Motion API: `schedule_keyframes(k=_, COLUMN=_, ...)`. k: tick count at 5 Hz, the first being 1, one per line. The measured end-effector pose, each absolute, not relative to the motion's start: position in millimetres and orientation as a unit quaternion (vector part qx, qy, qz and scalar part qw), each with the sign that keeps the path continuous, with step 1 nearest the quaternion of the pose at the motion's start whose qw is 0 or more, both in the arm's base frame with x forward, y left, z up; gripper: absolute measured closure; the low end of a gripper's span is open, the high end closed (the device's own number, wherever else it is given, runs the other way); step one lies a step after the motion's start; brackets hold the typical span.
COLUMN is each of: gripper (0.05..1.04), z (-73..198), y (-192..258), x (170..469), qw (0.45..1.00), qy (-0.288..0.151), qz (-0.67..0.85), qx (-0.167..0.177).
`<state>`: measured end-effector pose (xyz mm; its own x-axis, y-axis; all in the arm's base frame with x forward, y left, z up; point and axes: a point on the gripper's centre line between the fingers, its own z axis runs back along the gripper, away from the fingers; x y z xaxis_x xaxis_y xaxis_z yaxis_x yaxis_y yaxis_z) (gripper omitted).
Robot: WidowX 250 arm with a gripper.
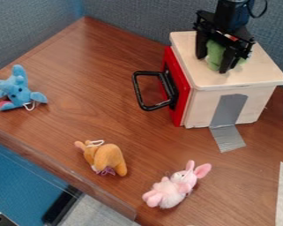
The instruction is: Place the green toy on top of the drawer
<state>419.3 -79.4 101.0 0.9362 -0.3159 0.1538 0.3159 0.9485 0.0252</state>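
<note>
Nearest the camera, on the wooden tabletop (102,99), a pink rabbit (174,189). On top of the drawer box (258,73), apparently resting there, the green toy (215,55), between the spread fingers of the black claw (211,65). Looks all but done: placed, by the look of it, and let go, with only a clean lift away left to make. Farther out, the black handle (137,88), an orange toy (108,157) and a blue one (18,91), none needing a touch

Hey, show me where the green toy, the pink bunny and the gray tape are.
Green toy (214,56), camera view: its green side.
Pink bunny (168,190), camera view: its body.
Gray tape (228,110), camera view: its upright strip.
</note>
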Motion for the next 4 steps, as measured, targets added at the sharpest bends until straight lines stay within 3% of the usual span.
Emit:
schedule_keyframes(k=1, gripper=0.076, z=113.4, y=-75.4, x=412.2, qw=0.988, qy=-0.062, qz=-0.14, qx=0.015)
schedule_keyframes(k=3, gripper=0.085, z=170.5, y=-71.8, x=394.9, qw=0.989, qy=-0.094, qz=-0.118, qx=0.008)
schedule_keyframes(k=4, gripper=0.084, z=173.1, y=-69.8, x=394.3, qw=0.989, qy=-0.096, qz=-0.116, qx=0.008)
